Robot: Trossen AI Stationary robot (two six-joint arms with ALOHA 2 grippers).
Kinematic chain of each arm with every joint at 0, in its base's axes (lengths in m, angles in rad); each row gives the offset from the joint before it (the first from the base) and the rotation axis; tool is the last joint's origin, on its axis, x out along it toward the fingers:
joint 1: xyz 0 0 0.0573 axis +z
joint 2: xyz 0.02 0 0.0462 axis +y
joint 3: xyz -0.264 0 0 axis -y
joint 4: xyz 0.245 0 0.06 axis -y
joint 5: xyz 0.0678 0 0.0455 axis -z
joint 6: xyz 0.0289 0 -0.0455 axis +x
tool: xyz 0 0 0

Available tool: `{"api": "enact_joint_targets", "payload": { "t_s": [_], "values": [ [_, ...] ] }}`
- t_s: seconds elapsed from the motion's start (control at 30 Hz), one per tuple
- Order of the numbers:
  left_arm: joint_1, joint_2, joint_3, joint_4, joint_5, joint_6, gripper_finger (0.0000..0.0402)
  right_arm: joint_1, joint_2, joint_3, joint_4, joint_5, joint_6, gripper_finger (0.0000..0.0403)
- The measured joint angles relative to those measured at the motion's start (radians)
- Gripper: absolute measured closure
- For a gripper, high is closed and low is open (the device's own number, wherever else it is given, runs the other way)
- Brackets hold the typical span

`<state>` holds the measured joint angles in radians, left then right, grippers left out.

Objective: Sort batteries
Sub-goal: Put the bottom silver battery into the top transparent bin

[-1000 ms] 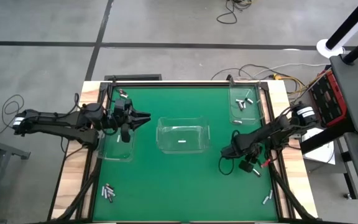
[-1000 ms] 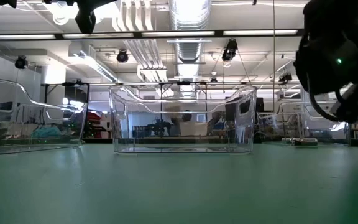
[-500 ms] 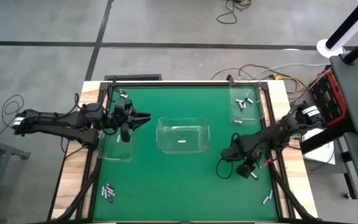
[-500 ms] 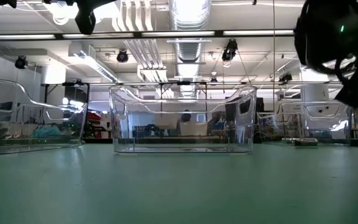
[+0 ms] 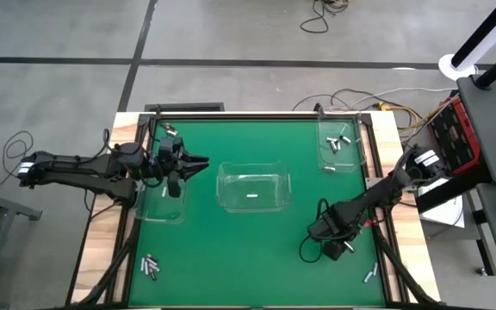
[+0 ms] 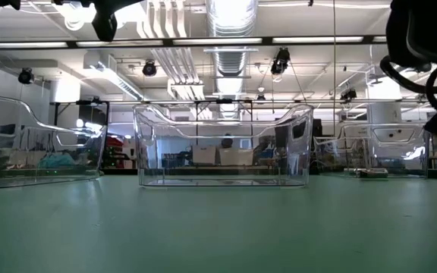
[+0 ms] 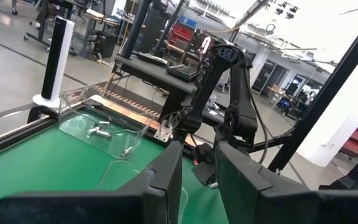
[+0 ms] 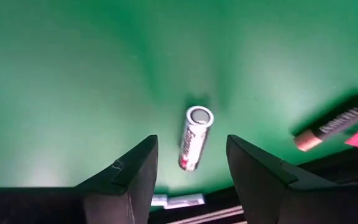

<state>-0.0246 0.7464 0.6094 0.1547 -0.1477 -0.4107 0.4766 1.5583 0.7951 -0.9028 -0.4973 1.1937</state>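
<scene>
Near the mat's right front, the right gripper (image 8: 188, 180) hung with its fingers spread over a silver battery (image 8: 194, 138), a dark battery (image 8: 334, 123) lying off to one side. If the descent drifted, a finger could probably nudge the cylinder and send it rolling. Over the left bin (image 5: 156, 209), the left gripper (image 7: 197, 180) waited, narrowly parted. One battery lay in the centre bin (image 5: 254, 171); several lay in the far-right bin (image 5: 324, 158). Loose batteries (image 5: 151, 267) sat front left.

Seen from overhead, my right arm (image 5: 338, 228) hides its own jaws, but the battery (image 8: 195, 137) below them shows at the gripper's edge.
</scene>
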Motion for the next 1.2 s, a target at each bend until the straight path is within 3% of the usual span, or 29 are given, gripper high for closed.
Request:
{"api": "enact_joint_targets", "payload": {
  "t_s": [0.37, 0.6, 0.87, 1.07, 1.2],
  "values": [
    [0.000, 0.003, 0.000, -0.002, -0.001, 0.001, 0.0324, 0.027, 0.102, -0.002, 0.069, -0.019, 0.010, 0.0297],
    [0.000, 0.003, 0.000, -0.002, -0.001, -0.002, 0.0324, 0.017, 0.064, 0.006, 0.060, -0.005, -0.022, 0.0364],
    [0.000, 0.012, 0.000, -0.002, -0.038, -0.017, 0.0324, -0.116, -0.157, 0.211, -0.214, 0.232, 0.000, 0.0365],
    [0.000, 0.034, 0.000, 0.009, -0.134, -0.016, 0.0324, -0.369, -0.311, 0.391, -0.326, 0.576, -0.106, 0.0363],
    [0.000, 0.049, 0.000, 0.029, -0.134, -0.016, 0.0324, -0.609, -0.362, 0.415, -0.350, 0.670, -0.295, 0.0365]
  ]
}}
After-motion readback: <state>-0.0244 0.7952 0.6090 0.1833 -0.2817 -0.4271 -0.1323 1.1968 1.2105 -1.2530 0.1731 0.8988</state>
